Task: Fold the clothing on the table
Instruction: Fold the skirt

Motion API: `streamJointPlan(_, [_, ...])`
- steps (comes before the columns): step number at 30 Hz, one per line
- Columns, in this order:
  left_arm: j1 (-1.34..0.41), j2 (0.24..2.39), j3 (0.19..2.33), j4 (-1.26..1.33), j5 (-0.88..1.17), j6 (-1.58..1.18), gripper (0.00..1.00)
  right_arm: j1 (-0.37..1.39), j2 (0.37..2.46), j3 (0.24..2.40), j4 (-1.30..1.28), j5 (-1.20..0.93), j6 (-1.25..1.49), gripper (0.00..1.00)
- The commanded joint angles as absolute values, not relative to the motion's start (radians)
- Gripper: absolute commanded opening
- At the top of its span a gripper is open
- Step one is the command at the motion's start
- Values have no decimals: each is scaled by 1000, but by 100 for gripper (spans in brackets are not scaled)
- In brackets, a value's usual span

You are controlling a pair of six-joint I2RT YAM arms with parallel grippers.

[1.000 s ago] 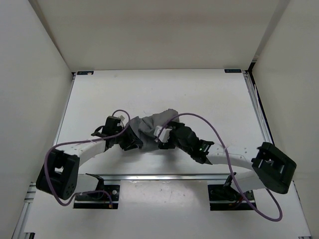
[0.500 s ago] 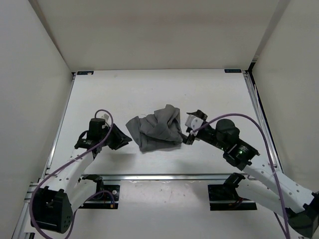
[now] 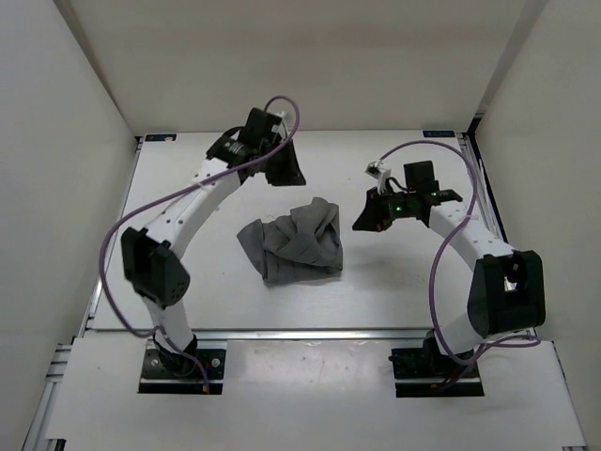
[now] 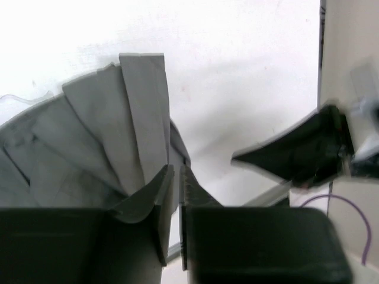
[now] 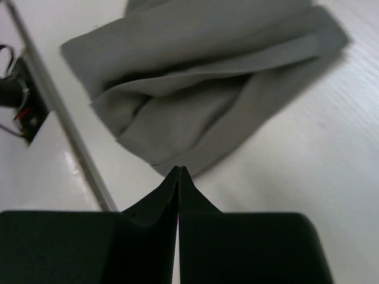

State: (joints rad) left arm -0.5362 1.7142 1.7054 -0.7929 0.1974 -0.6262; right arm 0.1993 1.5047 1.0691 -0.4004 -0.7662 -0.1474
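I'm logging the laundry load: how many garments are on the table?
1. The grey clothing lies bunched near the middle of the table; anything tucked beneath its folds would be hidden.

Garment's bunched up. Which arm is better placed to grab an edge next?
Right, probably. The right gripper is beside the right edge of the clothing; the left gripper is farther off, beyond it.
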Motion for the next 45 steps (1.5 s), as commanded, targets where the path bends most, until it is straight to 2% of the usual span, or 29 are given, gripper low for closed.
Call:
streamJointPlan(1, [-532,1880,1950,-1096,195,-495,22,271,1470,1048,-379,-890,-98,0])
streamJointPlan(4, [-555,2014,2138,-1189,183,-476,40,307,1486,990,-344,-873,-109,0])
streamJointPlan(9, [-577,2083,2134,-1190,207,-459,53,314,1488,907,-266,-888,-89,0])
streamJointPlan(16, [-584,2092,2040,-1120,250,-469,58,328,1494,861,-181,-871,-75,0])
streamJointPlan(25, [-591,2071,1927,-996,322,-512,59,344,1516,825,-54,-850,-20,0])
streamJointPlan(28, [-583,2045,1884,-964,350,-520,55,341,1522,815,-23,-839,-3,0])
streamJointPlan(30, [-575,2022,1833,-927,371,-538,42,339,1531,810,-8,-845,29,0])
streamJointPlan(31, [-568,2001,1794,-893,389,-548,34,339,1540,810,-9,-848,40,0])
streamJointPlan(33, [-560,1962,1732,-844,409,-566,0,337,1565,821,-8,-856,35,0])
streamJointPlan(45, [-537,1729,1479,-753,374,-623,0,344,1762,949,-110,-710,43,0])
